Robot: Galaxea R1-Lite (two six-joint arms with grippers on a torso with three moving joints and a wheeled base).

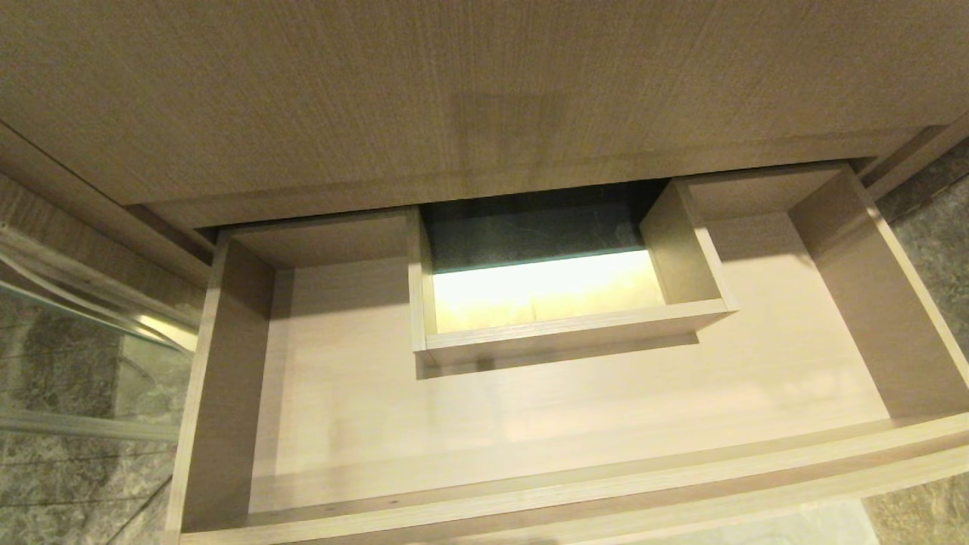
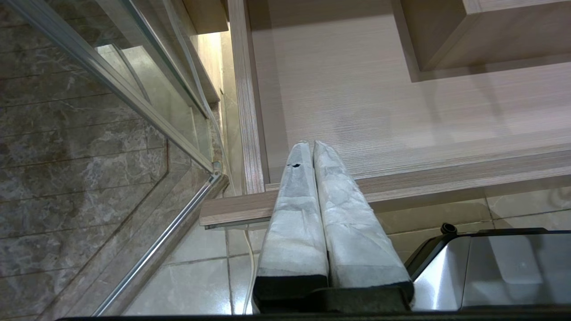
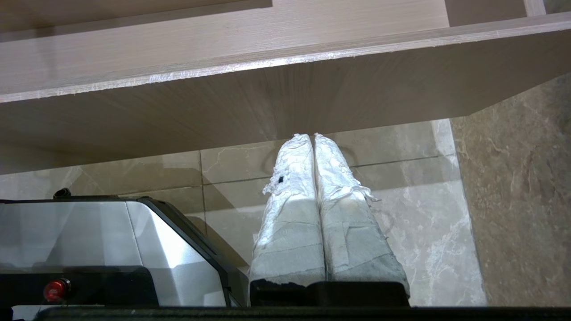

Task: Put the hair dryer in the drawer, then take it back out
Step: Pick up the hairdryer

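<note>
Left gripper (image 2: 310, 145) and right gripper (image 3: 311, 137) closed, holding nothing

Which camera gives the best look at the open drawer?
The head view: it looks down into the whole drawer, showing its bare floor, both side walls and the boxed cut-out. No hair dryer shows. The left wrist view catches only one corner and part of the floor; the right wrist view shows mainly the front panel from outside.

I can't see the drawer (image 1: 530, 424) whole: its front corners run off my head view, and its back sits under the panel (image 1: 454, 91) above.
</note>
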